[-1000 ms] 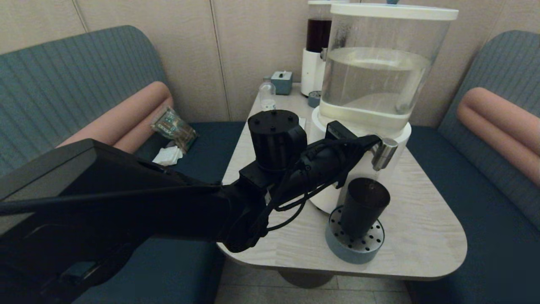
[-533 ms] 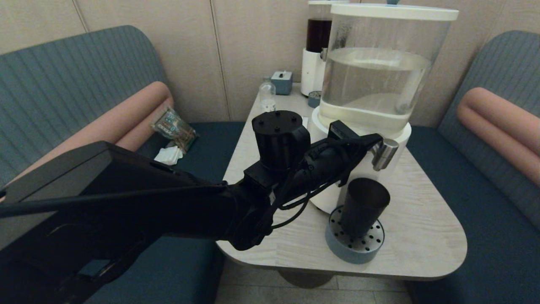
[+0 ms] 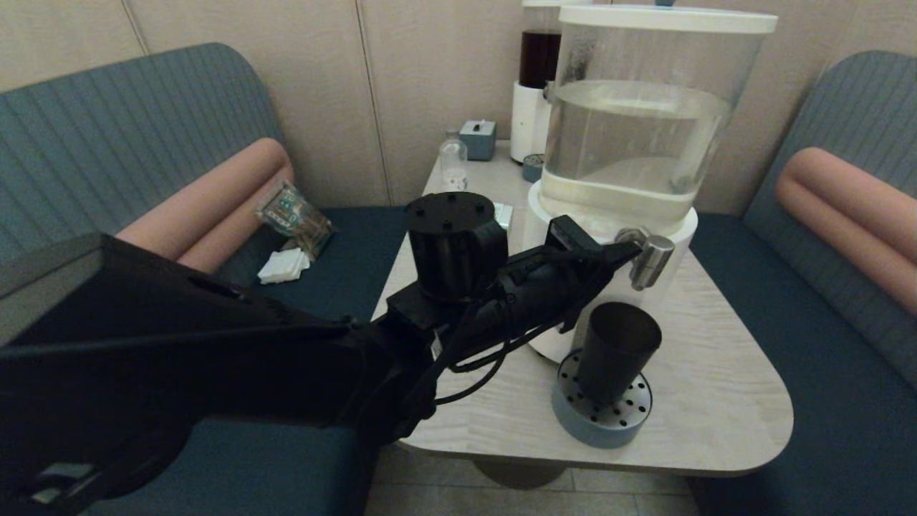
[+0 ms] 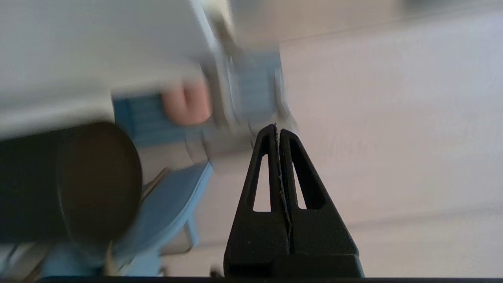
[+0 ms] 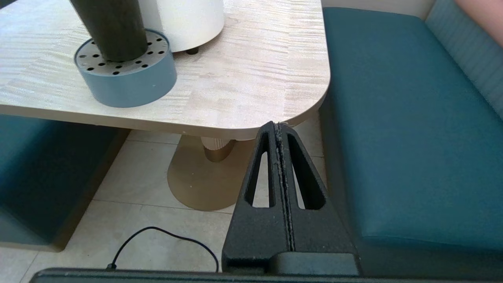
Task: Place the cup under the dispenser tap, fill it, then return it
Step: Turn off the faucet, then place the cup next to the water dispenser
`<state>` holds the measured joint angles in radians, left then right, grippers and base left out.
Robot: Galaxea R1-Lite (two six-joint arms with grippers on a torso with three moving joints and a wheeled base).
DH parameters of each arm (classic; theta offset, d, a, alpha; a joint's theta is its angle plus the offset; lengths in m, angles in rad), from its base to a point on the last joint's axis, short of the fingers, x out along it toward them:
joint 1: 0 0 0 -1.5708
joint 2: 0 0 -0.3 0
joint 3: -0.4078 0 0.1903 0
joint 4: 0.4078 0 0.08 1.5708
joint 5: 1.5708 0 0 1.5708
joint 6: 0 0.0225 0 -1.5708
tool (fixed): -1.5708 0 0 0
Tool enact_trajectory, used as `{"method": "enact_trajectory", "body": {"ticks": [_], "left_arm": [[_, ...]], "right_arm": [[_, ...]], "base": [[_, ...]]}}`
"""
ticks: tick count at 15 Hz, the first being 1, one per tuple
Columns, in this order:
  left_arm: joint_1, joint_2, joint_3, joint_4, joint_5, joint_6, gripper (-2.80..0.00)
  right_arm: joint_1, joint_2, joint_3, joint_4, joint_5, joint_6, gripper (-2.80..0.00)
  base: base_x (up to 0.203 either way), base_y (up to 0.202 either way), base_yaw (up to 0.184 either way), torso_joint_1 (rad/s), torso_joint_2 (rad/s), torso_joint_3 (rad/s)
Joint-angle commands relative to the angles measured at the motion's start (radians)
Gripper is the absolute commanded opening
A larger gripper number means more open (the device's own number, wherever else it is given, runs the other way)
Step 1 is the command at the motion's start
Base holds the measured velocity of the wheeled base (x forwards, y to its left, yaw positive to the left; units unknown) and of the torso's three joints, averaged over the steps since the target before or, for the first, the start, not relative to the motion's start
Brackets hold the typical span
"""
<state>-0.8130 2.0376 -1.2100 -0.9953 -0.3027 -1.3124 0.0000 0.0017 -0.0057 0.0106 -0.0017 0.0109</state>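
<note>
Left gripper (image 3: 622, 251), fingers pressed together and empty, has drawn back slightly from the dispenser tap (image 3: 650, 261); the stream has stopped. The cup (image 3: 616, 351) stands beneath on the drip tray (image 3: 600, 423), ready for return.

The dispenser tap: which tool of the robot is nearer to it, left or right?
Left. The left tool reaches up to the dispenser tap, above the cup. The right tool hangs low, beyond the table edge.

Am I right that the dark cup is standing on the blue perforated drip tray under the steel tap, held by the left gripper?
Not quite: the cup stands on the drip tray under the tap, but the head view shows the left gripper shut and empty beside the tap.
</note>
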Motion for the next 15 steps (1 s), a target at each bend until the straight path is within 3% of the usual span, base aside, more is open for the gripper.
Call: {"method": "enact_trajectory", "body": {"ticks": [1, 3, 9, 11, 12, 13, 15], "left_arm": [[0.002, -0.158, 0.144, -0.012, 0.001, 0.061, -2.8], [0.002, -0.26, 0.309, -0.021, 0.005, 0.177, -2.8], [0.002, -0.665, 0.978, -0.066, 0.051, 0.724, -2.8], [0.003, -0.789, 1.117, -0.084, 0.071, 0.909, -2.8], [0.004, -0.833, 1.152, -0.087, 0.075, 0.957, -2.8], [0.004, -0.874, 1.187, -0.087, 0.078, 0.987, 0.0], [0.005, -0.893, 1.207, -0.083, 0.079, 1.03, 0.0]], "right_arm": [[0.0, 0.001, 0.0, 0.0, 0.0, 0.0, -2.8], [0.0, 0.001, 0.0, 0.0, 0.0, 0.0, -2.8], [0.0, 0.001, 0.0, 0.0, 0.0, 0.0, -2.8], [0.0, 0.001, 0.0, 0.0, 0.0, 0.0, -2.8], [0.0, 0.001, 0.0, 0.0, 0.0, 0.0, -2.8], [0.0, 0.001, 0.0, 0.0, 0.0, 0.0, -2.8], [0.0, 0.001, 0.0, 0.0, 0.0, 0.0, -2.8]], "base": [[0.0, 0.0, 0.0, 0.0, 0.0, 0.0], [0.0, 0.0, 0.0, 0.0, 0.0, 0.0], [0.0, 0.0, 0.0, 0.0, 0.0, 0.0], [0.0, 0.0, 0.0, 0.0, 0.0, 0.0], [0.0, 0.0, 0.0, 0.0, 0.0, 0.0], [0.0, 0.0, 0.0, 0.0, 0.0, 0.0], [0.0, 0.0, 0.0, 0.0, 0.0, 0.0]]}}
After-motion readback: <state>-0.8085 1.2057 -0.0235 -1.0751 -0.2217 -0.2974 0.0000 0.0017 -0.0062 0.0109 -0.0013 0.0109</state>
